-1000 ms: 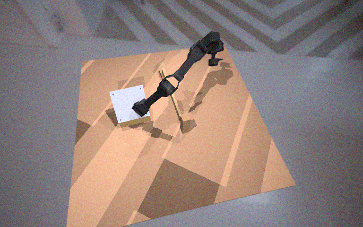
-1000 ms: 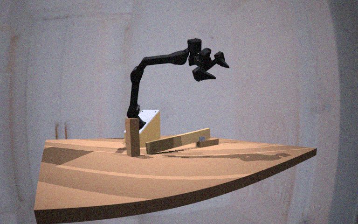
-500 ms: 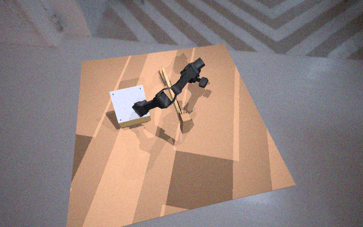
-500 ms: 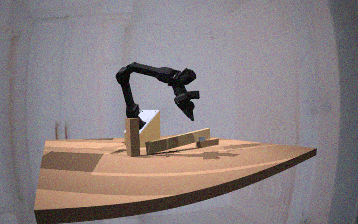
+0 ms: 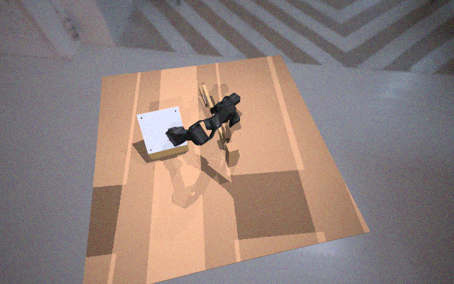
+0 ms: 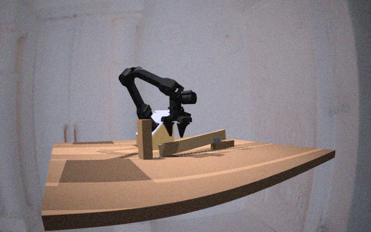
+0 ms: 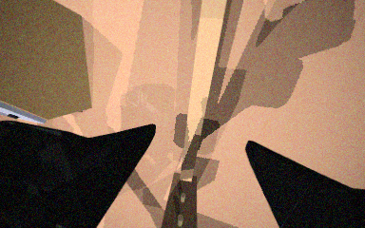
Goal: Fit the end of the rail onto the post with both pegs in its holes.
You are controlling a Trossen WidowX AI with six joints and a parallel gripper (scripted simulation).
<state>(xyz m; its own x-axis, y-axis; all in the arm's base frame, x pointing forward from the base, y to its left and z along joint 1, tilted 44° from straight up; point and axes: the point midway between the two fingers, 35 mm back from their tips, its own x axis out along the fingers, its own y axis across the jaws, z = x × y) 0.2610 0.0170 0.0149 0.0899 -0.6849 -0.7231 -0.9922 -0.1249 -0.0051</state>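
Arm folded over itself, elbow high, wrist pointing straight down. The gripper (image 6: 176, 127) hangs above the rail (image 6: 191, 142), roughly over its lower half, not touching it. Jaws spread nearly as wide as they go, nothing between them; the two dark fingertips (image 6: 168, 129) point down with a gap of air beneath.

Rail lies on a slant: far end raised at the low footboard block (image 6: 222, 144), where a small grey bracket (image 6: 217, 140) shows against it; near end down on the tabletop (image 6: 191, 175), just beside the upright post (image 6: 144, 138) but not joined to it. Pegs not visible from the side.

From the wrist view the rail (image 7: 207, 66) runs as a pale strip between the fingers, heavily crossed by shadows; two small pale spots on a dark bar at the bottom edge, too blurred to name.

Arm base sits on a white-topped box (image 5: 157, 128) behind the post.
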